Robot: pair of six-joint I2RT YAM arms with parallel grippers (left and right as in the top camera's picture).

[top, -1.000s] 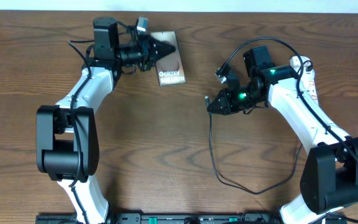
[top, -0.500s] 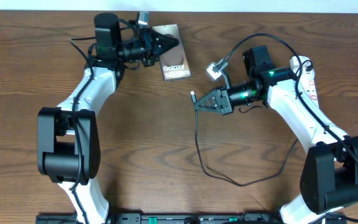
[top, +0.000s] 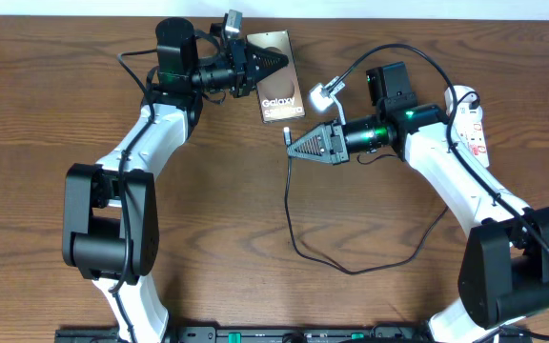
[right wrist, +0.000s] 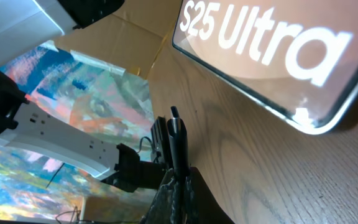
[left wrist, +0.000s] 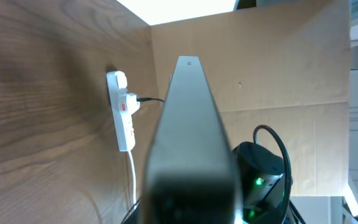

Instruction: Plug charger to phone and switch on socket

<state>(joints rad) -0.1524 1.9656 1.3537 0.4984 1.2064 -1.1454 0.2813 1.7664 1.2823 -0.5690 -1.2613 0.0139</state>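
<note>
Your left gripper [top: 274,61] is clamped shut on the phone [top: 282,86], gripping its long left edge. The slab reaches out ahead of the fingers, and the left wrist camera sees it edge-on. Its face, with the white "Galaxy" lettering, shows from overhead.

Your right gripper [top: 292,150] is pinched closed on the charger [top: 298,224]. The plug tip [right wrist: 175,127] pokes out just past the fingertips, near the phone's rounded bottom corner but not touching it. From this hand the black cable drops to the table [top: 208,210], loops wide beneath the forearm and runs back toward the arm's base.

The socket [top: 472,116] lies flat on the table well behind your right gripper, beside that arm's upper link. From your left gripper it sits far ahead, beyond the phone's end.
</note>
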